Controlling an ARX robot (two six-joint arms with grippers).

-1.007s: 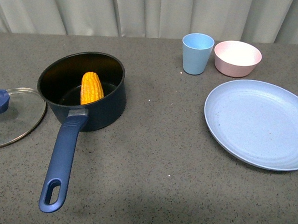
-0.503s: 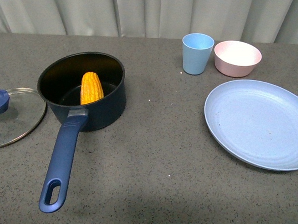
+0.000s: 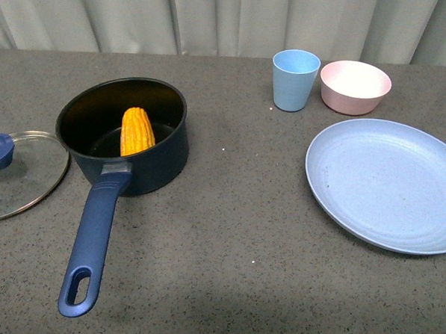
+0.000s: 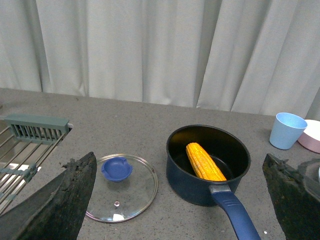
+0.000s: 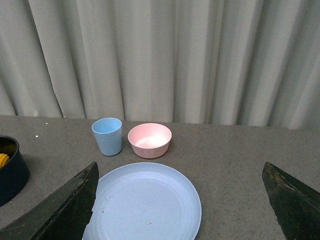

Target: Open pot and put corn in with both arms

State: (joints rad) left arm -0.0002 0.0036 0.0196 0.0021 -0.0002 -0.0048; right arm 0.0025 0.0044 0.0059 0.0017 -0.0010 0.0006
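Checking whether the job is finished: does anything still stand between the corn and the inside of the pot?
Nothing visible does. The corn already lies inside the open pot, leaning against its wall. The glass lid is off, resting on the table beside the pot, and neither gripper holds anything.

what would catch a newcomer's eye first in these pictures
The bright yellow corn leaning inside the open dark blue pot on the left of the table stands out most. Just left of the pot, the glass lid with its blue knob lies flat on the table. On the right sits a big pale blue plate, with a blue cup and a pink bowl behind it.
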